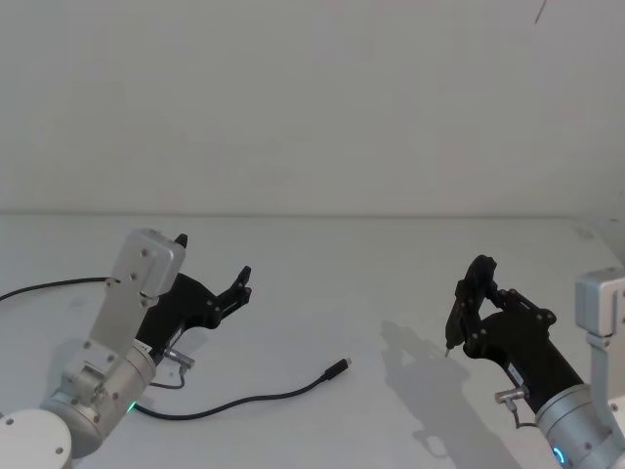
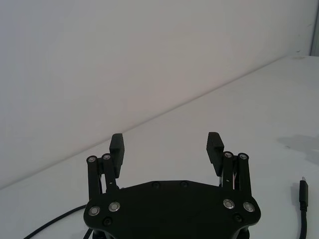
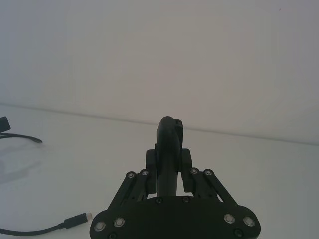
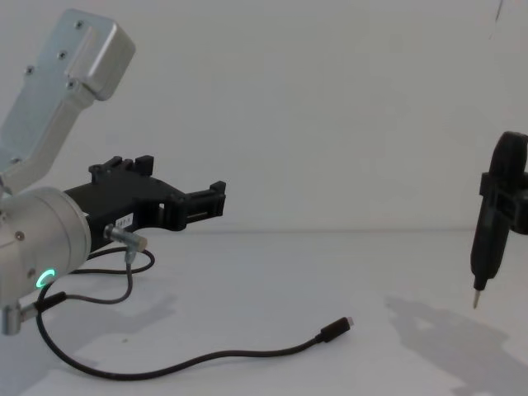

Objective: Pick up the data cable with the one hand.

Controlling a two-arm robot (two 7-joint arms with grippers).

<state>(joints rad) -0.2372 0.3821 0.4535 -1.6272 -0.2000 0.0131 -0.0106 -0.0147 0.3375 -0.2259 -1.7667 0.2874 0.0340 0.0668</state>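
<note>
The data cable (image 1: 254, 399) lies on the white table, a thin black cord curving from near my left arm's base to a small plug (image 1: 339, 367) with a silvery tip. The chest view shows the cable (image 4: 206, 359) and its plug (image 4: 334, 330) flat on the surface. The plug (image 2: 303, 191) sits off to one side in the left wrist view. My left gripper (image 1: 213, 262), (image 4: 186, 177), (image 2: 166, 144) hovers above the table, left of and behind the plug, open and empty. My right gripper (image 1: 469, 293) is at the right, shut on a black pen-shaped tool (image 3: 168, 149) with a metal pin tip (image 4: 476, 299).
A short dark looped wire with a metal barrel connector (image 4: 128, 239) hangs at my left wrist. Another black cord (image 1: 49, 286) runs off the table's left side. The white table (image 1: 391, 283) meets a plain white wall behind.
</note>
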